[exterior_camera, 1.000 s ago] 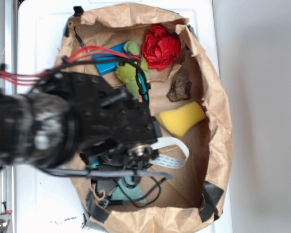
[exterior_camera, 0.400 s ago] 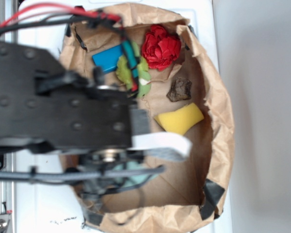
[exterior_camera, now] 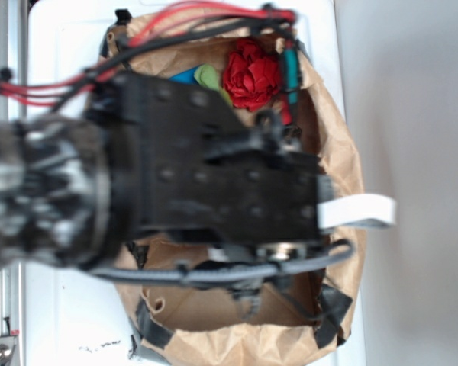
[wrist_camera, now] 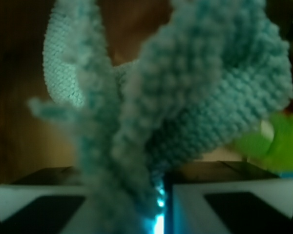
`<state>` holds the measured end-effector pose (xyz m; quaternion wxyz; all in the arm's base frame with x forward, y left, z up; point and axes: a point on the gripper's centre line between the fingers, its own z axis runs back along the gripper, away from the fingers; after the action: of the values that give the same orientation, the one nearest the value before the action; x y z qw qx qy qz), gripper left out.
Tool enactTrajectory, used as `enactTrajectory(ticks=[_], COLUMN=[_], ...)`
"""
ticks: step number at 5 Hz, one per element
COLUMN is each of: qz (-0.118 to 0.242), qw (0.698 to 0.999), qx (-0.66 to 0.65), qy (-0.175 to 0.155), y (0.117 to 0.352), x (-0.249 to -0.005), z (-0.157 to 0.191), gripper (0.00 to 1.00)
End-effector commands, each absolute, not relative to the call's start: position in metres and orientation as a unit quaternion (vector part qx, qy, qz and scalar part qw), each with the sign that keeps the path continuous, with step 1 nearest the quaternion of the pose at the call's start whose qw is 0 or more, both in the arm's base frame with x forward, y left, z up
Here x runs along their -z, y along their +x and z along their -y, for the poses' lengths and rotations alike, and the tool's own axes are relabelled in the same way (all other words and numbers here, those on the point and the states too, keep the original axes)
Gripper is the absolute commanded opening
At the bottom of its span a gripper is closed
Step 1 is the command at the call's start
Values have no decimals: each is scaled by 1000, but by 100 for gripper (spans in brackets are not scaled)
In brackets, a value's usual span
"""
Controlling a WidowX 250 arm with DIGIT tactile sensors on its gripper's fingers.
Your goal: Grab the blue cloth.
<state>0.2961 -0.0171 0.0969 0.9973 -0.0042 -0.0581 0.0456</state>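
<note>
White tabletop [exterior_camera: 61, 320] under a crumpled brown paper bag [exterior_camera: 343, 175], laid open like a tray. Black arm [exterior_camera: 214, 183] blocks most of the bag's middle in the exterior view. Blue cloth [wrist_camera: 205, 97] not visible there; wrist view shows it bunched and hanging up between the two pads, so gripper [wrist_camera: 158, 204] is clamped on a fold of it, cloth apparently lifted off the bag floor. Grab looks basically done.

Risk: only a narrow pinch of knitted fabric is caught, so a slack fold could slide out if the arm swings fast. Loose hanging ends might snag the bag's wall or the cables.

Near the bag's far edge: red fabric flower [exterior_camera: 253, 72], green plush toy [exterior_camera: 208, 75] beside it, bright blue block [exterior_camera: 185, 75] next along. Green blur [wrist_camera: 278, 141] behind the cloth in wrist view, probably the plush.
</note>
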Motion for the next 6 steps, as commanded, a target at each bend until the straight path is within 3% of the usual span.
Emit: enactTrajectory(ticks=[1, 2, 4, 6], qz=[134, 131, 106, 99], qw=[988, 988, 993, 993], qx=[-68, -74, -48, -43], qy=[22, 42, 34, 48], y=[302, 290, 259, 248], x=[-144, -156, -174, -177], z=[18, 16, 14, 12], gripper=[0, 0, 0, 0])
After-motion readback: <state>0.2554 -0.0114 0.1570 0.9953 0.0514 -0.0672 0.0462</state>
